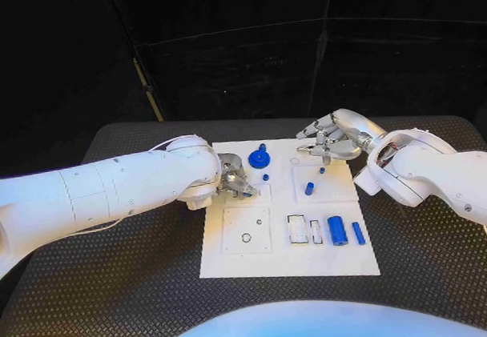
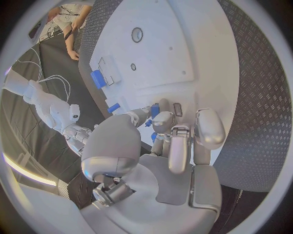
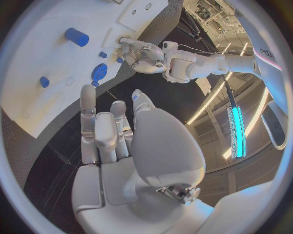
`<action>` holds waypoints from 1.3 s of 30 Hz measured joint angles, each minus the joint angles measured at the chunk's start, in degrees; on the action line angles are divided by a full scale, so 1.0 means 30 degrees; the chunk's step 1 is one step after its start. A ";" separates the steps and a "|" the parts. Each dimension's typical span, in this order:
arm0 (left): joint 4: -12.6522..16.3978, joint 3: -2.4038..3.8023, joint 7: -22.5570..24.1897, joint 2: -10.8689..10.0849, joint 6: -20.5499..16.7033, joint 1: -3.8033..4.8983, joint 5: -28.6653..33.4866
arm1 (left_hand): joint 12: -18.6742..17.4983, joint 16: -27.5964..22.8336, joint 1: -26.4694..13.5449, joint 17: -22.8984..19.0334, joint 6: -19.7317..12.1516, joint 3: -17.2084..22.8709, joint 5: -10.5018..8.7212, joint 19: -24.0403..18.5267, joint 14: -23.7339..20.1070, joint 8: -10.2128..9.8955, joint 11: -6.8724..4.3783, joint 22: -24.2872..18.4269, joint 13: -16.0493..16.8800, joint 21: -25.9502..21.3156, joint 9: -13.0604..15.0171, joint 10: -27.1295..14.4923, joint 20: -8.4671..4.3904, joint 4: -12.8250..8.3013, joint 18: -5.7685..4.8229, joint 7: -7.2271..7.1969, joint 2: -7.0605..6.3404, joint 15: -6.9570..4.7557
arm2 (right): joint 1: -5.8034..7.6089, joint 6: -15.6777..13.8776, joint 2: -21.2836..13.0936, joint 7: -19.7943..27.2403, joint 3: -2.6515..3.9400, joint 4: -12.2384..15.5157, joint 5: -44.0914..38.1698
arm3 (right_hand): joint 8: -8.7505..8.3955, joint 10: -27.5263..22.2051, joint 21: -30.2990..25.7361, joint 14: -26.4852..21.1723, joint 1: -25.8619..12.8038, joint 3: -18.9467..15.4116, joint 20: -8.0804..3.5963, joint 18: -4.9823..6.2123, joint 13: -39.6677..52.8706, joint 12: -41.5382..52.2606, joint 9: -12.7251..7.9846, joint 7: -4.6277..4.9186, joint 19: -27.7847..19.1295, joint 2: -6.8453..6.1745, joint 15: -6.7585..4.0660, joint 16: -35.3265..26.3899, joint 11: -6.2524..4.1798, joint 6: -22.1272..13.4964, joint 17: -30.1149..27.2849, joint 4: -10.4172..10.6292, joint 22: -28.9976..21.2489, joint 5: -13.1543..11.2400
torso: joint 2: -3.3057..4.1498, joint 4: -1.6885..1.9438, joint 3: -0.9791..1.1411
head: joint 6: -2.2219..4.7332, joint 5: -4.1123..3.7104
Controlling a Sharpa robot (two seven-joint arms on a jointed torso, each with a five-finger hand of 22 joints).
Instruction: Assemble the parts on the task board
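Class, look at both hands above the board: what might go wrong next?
1. The left hand hovers close to small blue parts, such as the peg; a careless move might knock them over.
2. The right hand sits over the board's far edge, near the blue gear; both hands could crowd each other.

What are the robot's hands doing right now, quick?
Left hand: cannot be told; its fingers are curled over the task board, near a small blue part.
Right hand: open, holding nothing.
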 measured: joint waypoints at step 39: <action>-0.0628 -0.0046 -0.0055 0.0120 0.1239 0.0454 0.1068 | 0.0657 -0.0001 -0.3556 0.0000 0.0933 0.2241 -0.0001 0.0121 0.0002 -0.0017 -0.0200 0.0260 0.1015 0.0000 -0.0623 0.0758 -0.0122 -0.0828 0.0003 -0.0226 0.1502 -0.0136 | -0.0004 0.0116 0.0146 0.0006 -0.0007 -0.0124 -0.0002 | 0.0000 0.0001 0.0000 0.0002 0.0000 -0.0002 0.0000 -0.0001 -0.0003 0.0074 0.0000 0.0000 0.0000 0.0000 0.0000 0.0000 0.0001 0.0000 0.0031 -0.0002 -0.0012 0.0083 | 0.0002 0.0011 -0.0004 | -0.0015 -0.0055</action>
